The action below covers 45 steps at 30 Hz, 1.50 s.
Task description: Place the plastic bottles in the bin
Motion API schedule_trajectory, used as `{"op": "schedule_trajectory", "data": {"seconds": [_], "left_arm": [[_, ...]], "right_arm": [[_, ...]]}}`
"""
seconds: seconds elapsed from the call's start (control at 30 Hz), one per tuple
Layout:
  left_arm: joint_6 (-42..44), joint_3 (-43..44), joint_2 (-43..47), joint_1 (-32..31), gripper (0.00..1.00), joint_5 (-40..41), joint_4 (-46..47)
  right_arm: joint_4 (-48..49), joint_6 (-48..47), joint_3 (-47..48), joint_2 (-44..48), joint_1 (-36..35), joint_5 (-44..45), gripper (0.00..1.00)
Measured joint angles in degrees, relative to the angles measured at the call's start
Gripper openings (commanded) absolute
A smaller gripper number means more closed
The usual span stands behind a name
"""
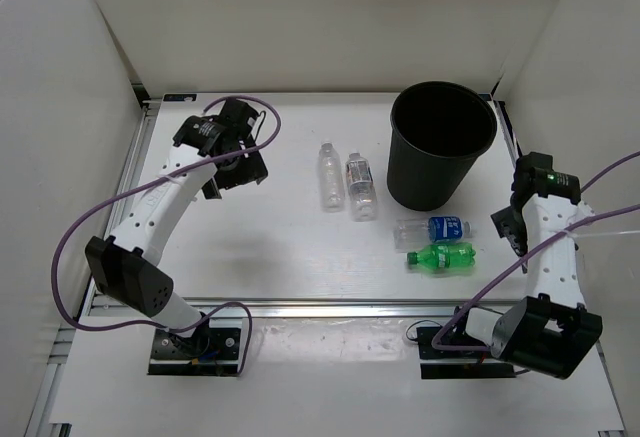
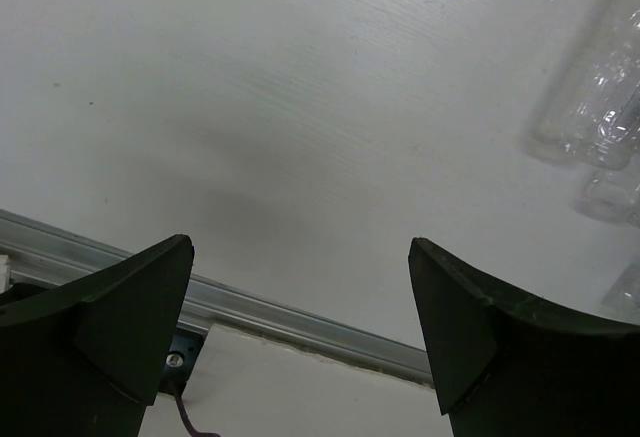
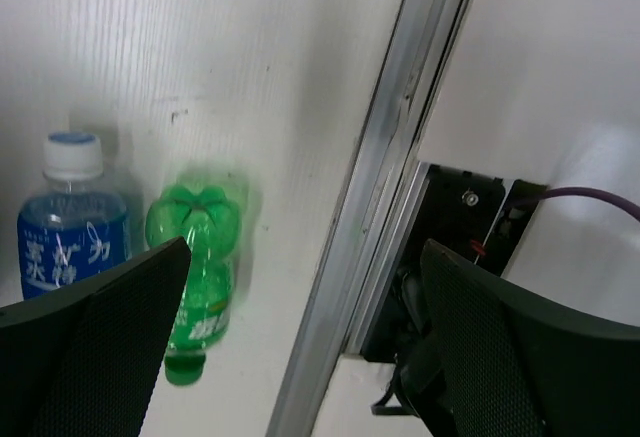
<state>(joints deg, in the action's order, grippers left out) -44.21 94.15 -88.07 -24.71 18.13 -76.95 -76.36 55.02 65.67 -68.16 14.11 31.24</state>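
I see all four bottles lying on the table (image 1: 280, 247), none in the bin (image 1: 430, 182). The clear bottle (image 1: 330, 175) and white-labelled bottle (image 1: 361, 185) lie side by side just left of the bin. The blue-label bottle (image 1: 433, 229) and green bottle (image 1: 441, 256) lie just in front of it. The left gripper (image 2: 300, 257) is spread and empty, well left of the bin. The right gripper (image 3: 305, 257) is also spread and empty, front-right of the bin.

Black bin (image 1: 428, 185) upright, open. Clear bottle (image 1: 331, 175) and white-labelled bottle (image 1: 361, 186) lie at its nine o'clock, blue-labelled bottle (image 1: 433, 229) and green bottle (image 1: 441, 256) at six.
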Motion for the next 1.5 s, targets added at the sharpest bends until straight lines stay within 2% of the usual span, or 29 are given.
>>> {"op": "schedule_trajectory", "data": {"seconds": [0.27,0.47,0.53,0.73,1.03,1.13,1.27,1.3,1.4,1.43,1.5], "left_arm": [[0.0,-2.0,0.7,0.0,1.00,0.0,-0.4],[-0.2,-4.8,3.5,0.0,1.00,0.4,-0.7],[-0.3,-5.4,4.1,0.0,1.00,0.5,-0.7],[-0.2,-6.4,5.4,0.0,1.00,1.4,-0.5],[-0.1,-9.7,7.9,0.0,1.00,2.0,-0.7],[0.0,-10.4,8.2,0.0,1.00,2.1,-0.7],[0.1,-11.0,8.3,0.0,1.00,2.2,-0.6],[0.1,-11.0,8.3,0.0,1.00,2.2,-0.6],[0.1,-11.0,8.3,0.0,1.00,2.3,-0.6],[0.1,-11.0,8.3,0.0,1.00,2.2,-0.5],[0.1,-11.0,8.3,0.0,1.00,2.3,-0.5]], "right_arm": [[0.0,-6.3,-2.7,2.2,0.0,-13.7,1.00],[5.9,-9.6,-8.3,14.1,1.1,-26.0,1.00],[7.3,-9.4,-12.0,15.6,1.8,-29.4,1.00],[14.8,-8.8,-24.3,11.3,2.1,-35.7,1.00],[26.9,-9.0,-25.9,2.3,2.4,-39.4,1.00],[29.2,-9.0,-26.5,-1.3,2.4,-39.6,0.91],[30.9,-9.2,-27.4,-5.1,2.7,-40.0,0.73],[31.1,-9.2,-27.6,-5.4,2.9,-40.0,0.64],[30.3,-9.5,-28.0,-5.0,4.0,-40.2,0.54],[29.6,-9.4,-28.0,-4.4,4.3,-40.2,0.47],[26.8,-9.8,-27.5,-1.9,4.6,-40.2,0.45]]}}
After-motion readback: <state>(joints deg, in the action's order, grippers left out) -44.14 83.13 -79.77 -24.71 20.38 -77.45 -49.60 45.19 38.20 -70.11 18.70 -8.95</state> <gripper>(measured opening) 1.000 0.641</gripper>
